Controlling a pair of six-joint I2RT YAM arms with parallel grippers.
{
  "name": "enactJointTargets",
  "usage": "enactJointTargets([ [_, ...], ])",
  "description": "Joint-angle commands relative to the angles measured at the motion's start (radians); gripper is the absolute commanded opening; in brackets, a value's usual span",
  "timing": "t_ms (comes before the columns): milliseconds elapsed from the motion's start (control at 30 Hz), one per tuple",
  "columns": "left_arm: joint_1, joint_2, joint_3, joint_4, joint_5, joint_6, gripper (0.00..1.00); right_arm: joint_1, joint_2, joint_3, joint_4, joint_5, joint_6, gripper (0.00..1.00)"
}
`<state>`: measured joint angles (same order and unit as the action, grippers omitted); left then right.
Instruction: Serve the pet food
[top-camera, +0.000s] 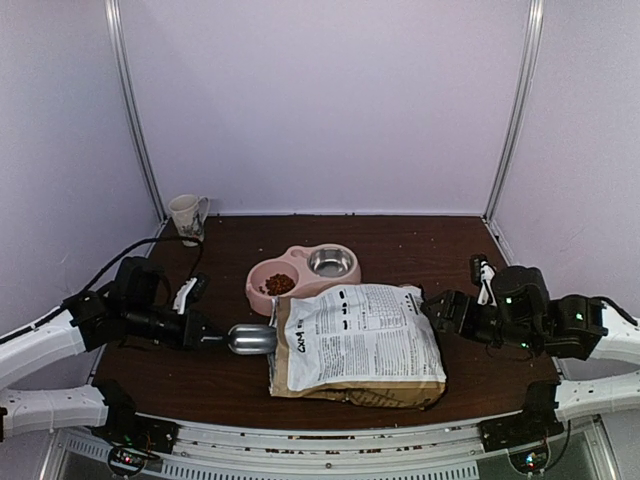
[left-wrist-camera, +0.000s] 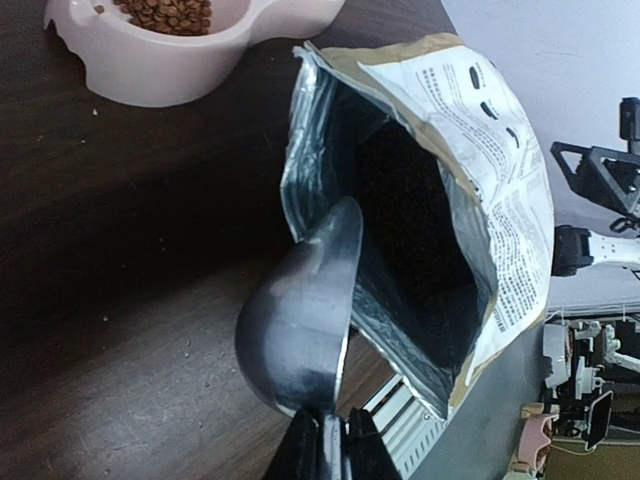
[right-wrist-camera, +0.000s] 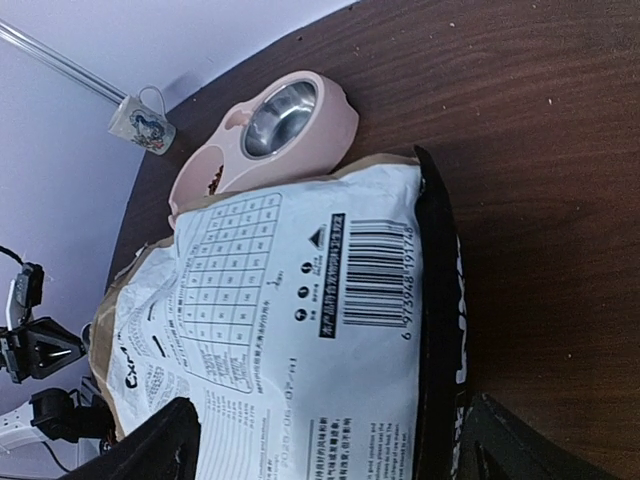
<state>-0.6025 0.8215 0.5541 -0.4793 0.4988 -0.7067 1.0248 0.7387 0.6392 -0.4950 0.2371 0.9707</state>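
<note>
Metal scoop (left-wrist-camera: 300, 320) nearest, handle pinched tight in left hand (left-wrist-camera: 325, 452), poised at mouth of bag (left-wrist-camera: 470, 200) along near edge of surface (top-camera: 170, 375); right hand (top-camera: 438, 310) spread wide astride bag's other end; some pet food (top-camera: 279, 284) in pink bowl (top-camera: 300, 262) toward middle; judged step: loading scoop; next, slide inside, dig, lift level.

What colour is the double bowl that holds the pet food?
The double bowl is pale pink; the top external view shows it best.

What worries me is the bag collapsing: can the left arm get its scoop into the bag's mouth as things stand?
Probably yes. The bag gapes open facing the scoop held by the left pincer, and nothing lies between.
</note>
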Motion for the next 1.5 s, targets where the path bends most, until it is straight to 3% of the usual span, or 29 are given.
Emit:
enactJointTargets([
  [0,-0.006,0.040,-0.004,0.169,0.097,-0.003,0.00,-0.045,-0.040,-0.083,0.069,-0.107,0.055,0.91],
  [367,-0.011,0.268,0.011,0.257,0.055,0.032,0.00,-0.055,-0.025,-0.128,0.073,-0.093,0.088,0.90],
  [567,-0.091,0.471,0.087,0.373,0.019,0.033,0.00,-0.054,0.030,-0.150,0.144,-0.111,0.104,0.88],
  [967,-0.254,0.848,0.241,0.692,0.032,-0.071,0.00,-0.055,0.118,-0.214,0.250,-0.183,0.131,0.45],
  [1167,-0.353,1.015,0.363,0.865,0.076,-0.161,0.00,-0.055,0.121,-0.235,0.271,-0.192,0.146,0.42],
  [1467,-0.410,1.029,0.481,0.961,0.171,-0.161,0.00,-0.055,0.109,-0.268,0.297,-0.196,0.165,0.40],
])
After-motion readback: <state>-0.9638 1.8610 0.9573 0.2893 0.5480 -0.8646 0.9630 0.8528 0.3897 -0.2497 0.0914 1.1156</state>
